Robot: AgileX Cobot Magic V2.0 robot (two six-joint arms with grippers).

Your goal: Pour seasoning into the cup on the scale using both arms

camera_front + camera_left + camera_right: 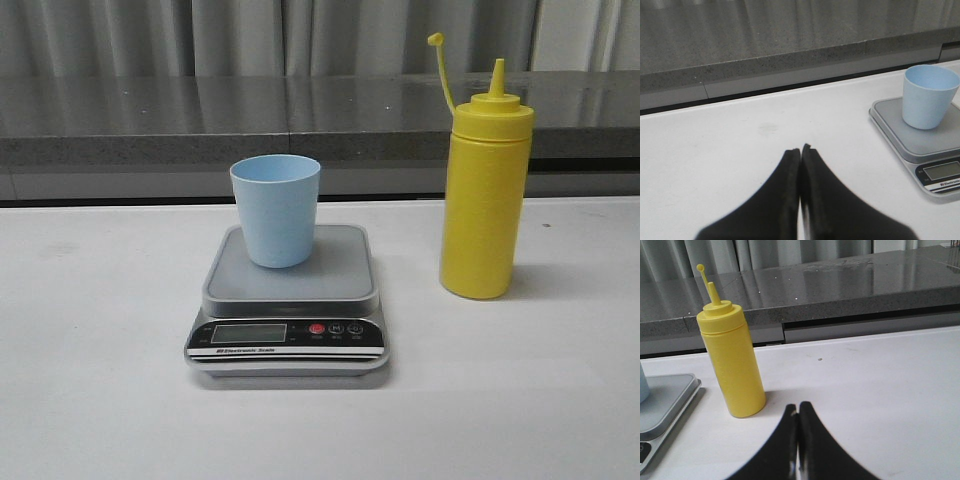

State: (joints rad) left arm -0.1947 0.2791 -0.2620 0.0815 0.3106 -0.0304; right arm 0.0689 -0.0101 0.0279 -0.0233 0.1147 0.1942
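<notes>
Your blue cup (275,210) stands upright on the scale (288,300); the yellow seasoning bottle (485,195) stands at its 3 o'clock, cap off the nozzle. Both pincers, left (800,151) and right (798,409), are clenched and empty. Whether pouring is ahead or done, I cannot judge.

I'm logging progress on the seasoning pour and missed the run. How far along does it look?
The blue cup stands upright on the scale. The yellow squeeze bottle stands upright on the table beside it, cap off its tip. Left gripper and right gripper are shut, holding nothing. This fits before pouring or after; the cup's contents aren't visible.
</notes>
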